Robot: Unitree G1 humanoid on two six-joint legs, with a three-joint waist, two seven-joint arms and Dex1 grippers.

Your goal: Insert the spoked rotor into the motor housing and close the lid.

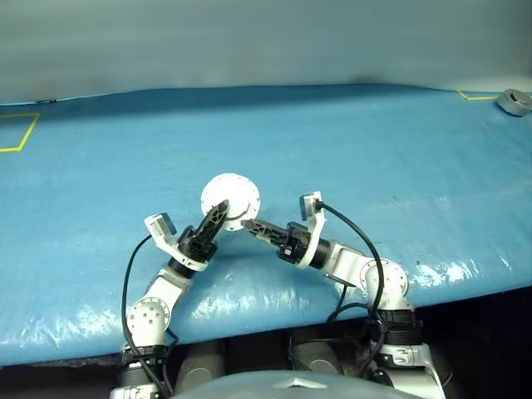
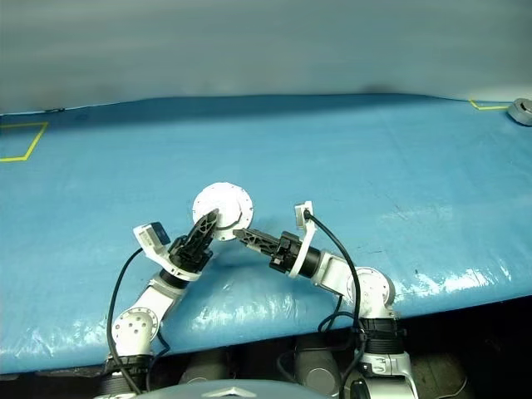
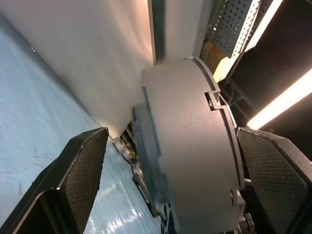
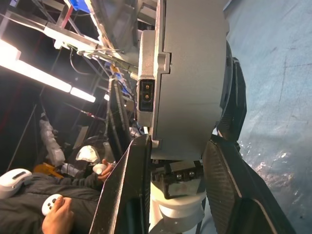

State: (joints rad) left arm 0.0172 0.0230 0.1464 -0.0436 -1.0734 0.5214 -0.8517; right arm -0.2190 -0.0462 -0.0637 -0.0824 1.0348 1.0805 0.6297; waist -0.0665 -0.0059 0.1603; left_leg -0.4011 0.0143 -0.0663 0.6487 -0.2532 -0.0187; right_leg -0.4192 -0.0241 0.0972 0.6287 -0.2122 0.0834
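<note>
left eye view: round white motor housing clamped in right end effector, left end effector agape

The motor housing looks matt white, smooth on its wall. The table cover is a blue plastic sheet, a little wrinkled and glossy near the front edge. The fingers are black with a fine dotted rubber-like texture.

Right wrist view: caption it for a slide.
Right gripper clamps the motor housing edge-on above the blue table.
</note>
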